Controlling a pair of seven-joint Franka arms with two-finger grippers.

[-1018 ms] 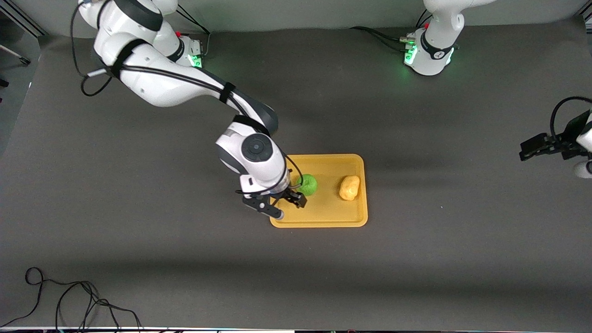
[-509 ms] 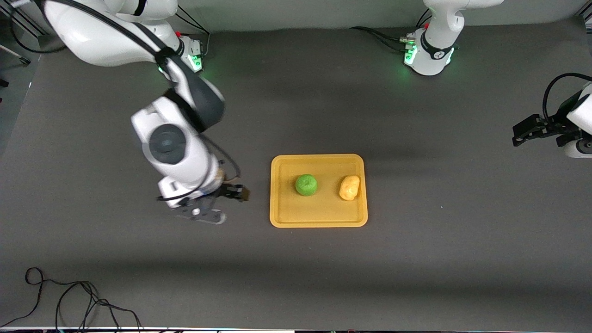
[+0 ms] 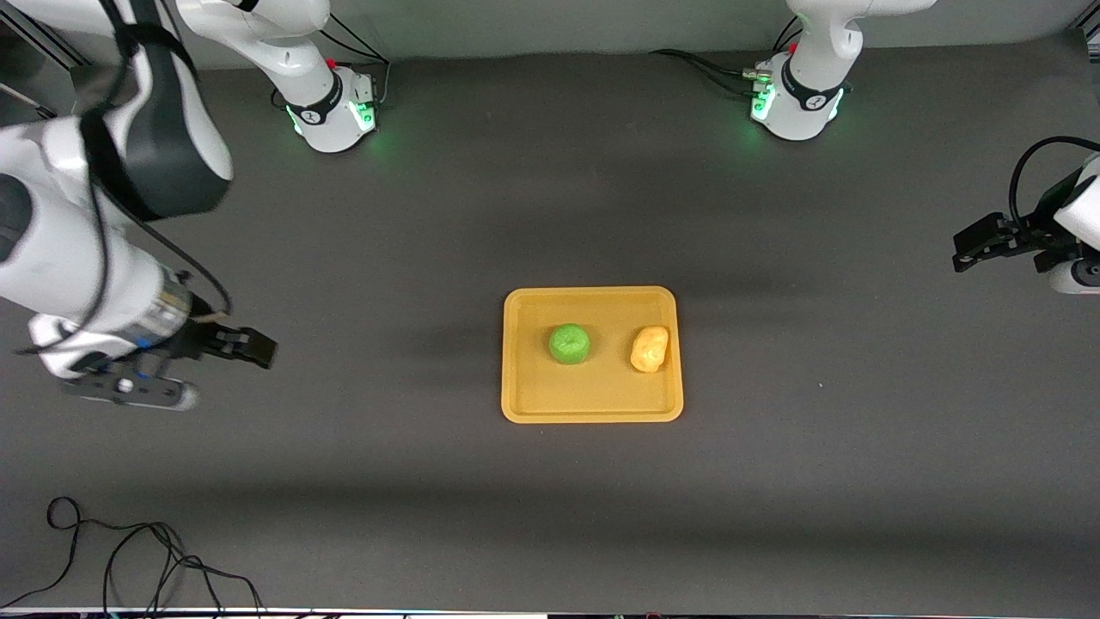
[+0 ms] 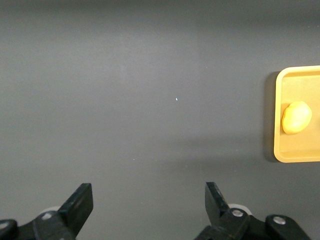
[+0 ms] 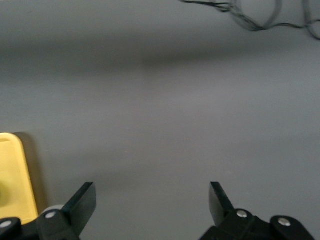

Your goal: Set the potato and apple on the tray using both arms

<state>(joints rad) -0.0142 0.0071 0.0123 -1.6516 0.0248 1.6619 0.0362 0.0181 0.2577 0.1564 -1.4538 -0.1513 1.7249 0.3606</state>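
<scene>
Apple [image 3: 569, 343] and potato [image 3: 650, 348] sit apart on the tray [image 3: 593, 409]. Right gripper [image 5: 152, 207] and left gripper [image 4: 149, 205] hang empty, fingers spread, apparently over bare table at their own ends.

The left gripper [image 3: 975, 254] sits at the front view's edge, its arm cut off there. In the right wrist view, the tray [image 5: 12, 175] is cropped beside one finger [image 5: 82, 202].
</scene>
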